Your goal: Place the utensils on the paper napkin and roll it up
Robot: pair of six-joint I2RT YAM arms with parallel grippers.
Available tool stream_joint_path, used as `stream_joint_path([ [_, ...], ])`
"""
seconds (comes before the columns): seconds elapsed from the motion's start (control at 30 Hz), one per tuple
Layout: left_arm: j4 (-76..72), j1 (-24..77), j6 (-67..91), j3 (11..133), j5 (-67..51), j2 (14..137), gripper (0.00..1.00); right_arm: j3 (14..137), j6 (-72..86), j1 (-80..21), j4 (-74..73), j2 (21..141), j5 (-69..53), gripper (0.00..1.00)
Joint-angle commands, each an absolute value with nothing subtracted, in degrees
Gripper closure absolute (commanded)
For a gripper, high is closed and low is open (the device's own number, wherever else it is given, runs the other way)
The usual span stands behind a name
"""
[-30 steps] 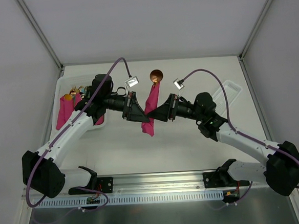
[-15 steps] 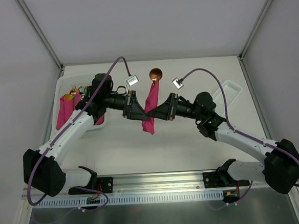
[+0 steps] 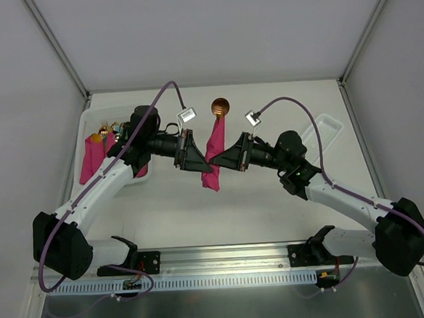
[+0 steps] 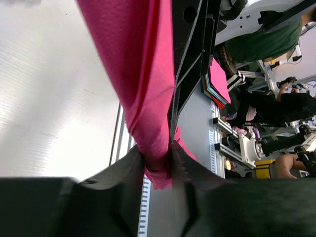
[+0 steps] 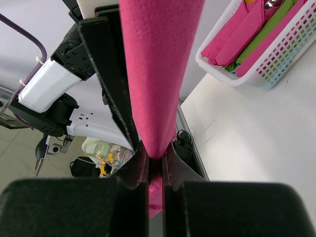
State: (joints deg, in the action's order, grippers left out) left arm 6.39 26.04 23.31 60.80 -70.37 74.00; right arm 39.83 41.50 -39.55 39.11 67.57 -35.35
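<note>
The paper napkin (image 3: 216,135) is a magenta roll held up off the table between both arms, standing almost on end. A copper spoon bowl (image 3: 221,106), one of the utensils, sticks out of its far end. My left gripper (image 3: 206,161) comes in from the left and is shut on the roll's lower part. The left wrist view shows the napkin (image 4: 143,74) filling the gap of the left gripper (image 4: 157,160). My right gripper (image 3: 219,161) meets it from the right. In the right wrist view the right gripper (image 5: 155,160) is shut tightly on the napkin (image 5: 158,59).
A white basket (image 3: 86,131) at the far left holds pink napkin bundles (image 3: 92,156) with cutlery tips. Through the right wrist camera the basket (image 5: 261,69) shows pink and green bundles. A second white tray (image 3: 328,129) lies at the right. The table's near rail runs along the front.
My right gripper has closed onto the napkin roll from the right. The roll and the left arm have barely moved.
</note>
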Motion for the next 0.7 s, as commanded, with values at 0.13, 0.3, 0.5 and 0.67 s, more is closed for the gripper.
stream_joint_path([
  [0.13,3.3,25.3,24.4,59.3,-69.5,71.7,0.52,42.4,38.8,-40.0,38.5,63.9,-34.2,1.00],
  [0.3,3.3,25.2,25.1,60.1,-69.1,72.5,0.48,42.5,37.1,-40.5,36.7,62.8,-33.6,1.00],
  [0.5,3.3,25.3,25.6,60.1,-67.1,73.3,0.48,42.8,37.2,-41.5,37.4,63.4,-32.8,1.00],
  [0.67,3.3,26.3,25.9,60.7,-67.8,74.0,0.53,43.1,37.2,-41.6,37.5,64.1,-32.0,1.00],
])
